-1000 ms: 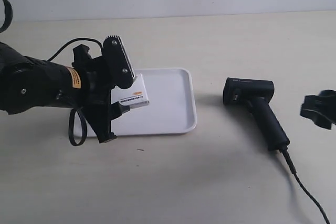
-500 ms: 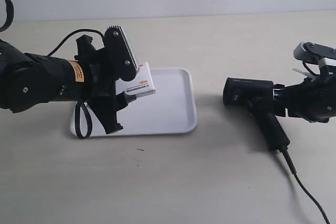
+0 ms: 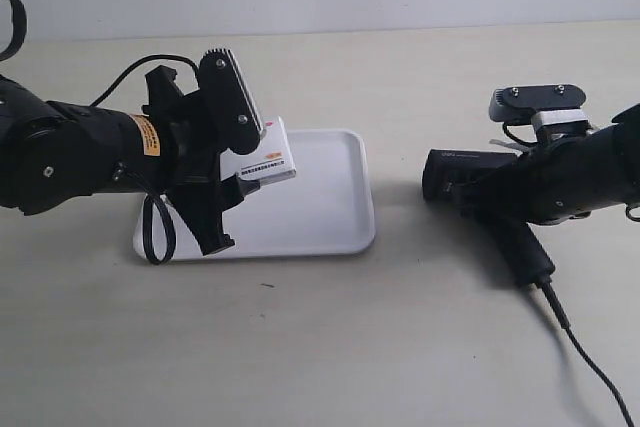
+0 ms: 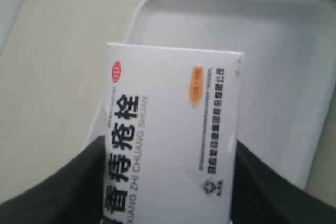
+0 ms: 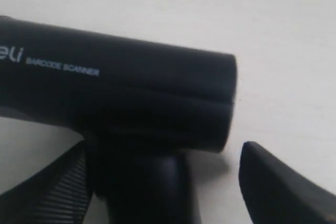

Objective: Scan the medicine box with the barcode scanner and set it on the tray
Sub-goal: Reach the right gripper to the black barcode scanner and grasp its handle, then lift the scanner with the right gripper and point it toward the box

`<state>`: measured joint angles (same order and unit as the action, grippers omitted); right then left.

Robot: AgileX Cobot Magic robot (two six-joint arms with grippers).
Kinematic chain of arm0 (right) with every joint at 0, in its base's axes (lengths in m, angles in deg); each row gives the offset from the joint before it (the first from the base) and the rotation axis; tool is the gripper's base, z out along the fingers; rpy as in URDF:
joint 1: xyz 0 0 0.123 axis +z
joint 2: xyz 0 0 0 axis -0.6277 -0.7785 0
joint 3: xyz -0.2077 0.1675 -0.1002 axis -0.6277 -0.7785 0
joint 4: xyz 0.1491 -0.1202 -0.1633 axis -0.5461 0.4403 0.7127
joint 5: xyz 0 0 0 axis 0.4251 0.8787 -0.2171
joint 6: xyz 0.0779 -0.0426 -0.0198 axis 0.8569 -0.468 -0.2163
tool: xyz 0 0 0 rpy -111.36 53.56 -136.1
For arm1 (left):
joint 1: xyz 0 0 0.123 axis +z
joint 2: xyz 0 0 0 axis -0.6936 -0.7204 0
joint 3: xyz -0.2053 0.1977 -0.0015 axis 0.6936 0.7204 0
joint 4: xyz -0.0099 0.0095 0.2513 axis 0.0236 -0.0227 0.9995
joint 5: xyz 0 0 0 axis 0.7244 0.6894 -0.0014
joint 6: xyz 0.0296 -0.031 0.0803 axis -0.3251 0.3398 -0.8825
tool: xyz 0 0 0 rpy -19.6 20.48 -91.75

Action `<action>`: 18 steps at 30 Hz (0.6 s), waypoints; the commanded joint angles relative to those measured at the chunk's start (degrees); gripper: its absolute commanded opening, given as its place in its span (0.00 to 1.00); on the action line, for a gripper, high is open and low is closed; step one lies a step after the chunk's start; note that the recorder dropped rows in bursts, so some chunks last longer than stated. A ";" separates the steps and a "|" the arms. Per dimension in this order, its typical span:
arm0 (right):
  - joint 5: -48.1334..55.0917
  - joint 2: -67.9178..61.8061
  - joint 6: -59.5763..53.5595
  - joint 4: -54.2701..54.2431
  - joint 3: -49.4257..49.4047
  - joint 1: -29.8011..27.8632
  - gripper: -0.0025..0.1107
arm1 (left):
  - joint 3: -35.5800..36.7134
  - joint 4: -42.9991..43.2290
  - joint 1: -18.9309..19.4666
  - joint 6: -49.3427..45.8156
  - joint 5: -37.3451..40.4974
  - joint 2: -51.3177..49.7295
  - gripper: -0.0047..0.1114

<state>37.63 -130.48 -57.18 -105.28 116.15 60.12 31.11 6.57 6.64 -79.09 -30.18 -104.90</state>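
Observation:
The medicine box [image 3: 268, 159], white with black lettering and an orange mark, hangs tilted above the white tray [image 3: 325, 212]. My left gripper [image 3: 233, 175] is shut on it. In the left wrist view the box [image 4: 173, 124] fills the space between both black fingers [image 4: 262, 187] of the left gripper [image 4: 168, 192], with the tray [image 4: 283, 77] beneath. The black barcode scanner [image 3: 452, 173] lies on the table to the tray's right. My right gripper [image 5: 168, 192] is open, its fingers straddling the handle just below the scanner head [image 5: 121, 93], with a gap on one side.
The scanner's black cable [image 3: 585, 352] trails from the handle toward the lower right corner of the exterior view. A cable loop [image 3: 152, 232] hangs from the left arm beside the tray's left edge. The beige tabletop [image 3: 330, 347] lies in front.
The right arm came in from the exterior view's right edge and now covers the scanner's handle. The left arm lifted the box slightly a second ago, then held still.

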 commanded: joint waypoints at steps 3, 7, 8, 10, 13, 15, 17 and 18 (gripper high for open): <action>-1.91 -0.66 -0.56 0.49 1.95 0.29 0.26 | -0.37 -0.05 0.19 0.13 -0.52 0.11 0.04; 4.04 4.79 -0.66 4.18 1.95 0.48 0.02 | -0.37 -0.05 0.34 0.13 -1.75 0.11 0.04; 4.04 6.60 -0.66 5.71 1.95 0.43 0.02 | -0.37 0.18 1.04 0.13 -1.75 0.11 0.04; 5.65 9.09 -0.66 9.82 1.68 0.70 0.02 | -0.37 0.45 3.20 0.13 -1.75 0.11 0.04; 8.24 9.20 -0.66 13.49 1.68 0.70 0.02 | -0.37 1.44 5.23 0.46 -1.75 0.11 0.04; 7.50 9.12 -0.66 13.86 1.68 0.70 0.02 | -0.37 1.68 5.33 0.46 -1.75 0.11 0.04; 6.94 9.12 -2.37 13.99 1.79 0.70 0.02 | -0.37 1.82 5.22 0.57 -1.45 0.11 0.04; 6.42 9.12 -3.96 13.99 1.93 0.70 0.02 | -0.37 1.92 5.22 0.54 -0.89 0.11 0.04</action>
<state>45.00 -121.87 -58.43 -91.92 117.54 60.78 31.11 8.22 11.84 -79.09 -30.86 -104.90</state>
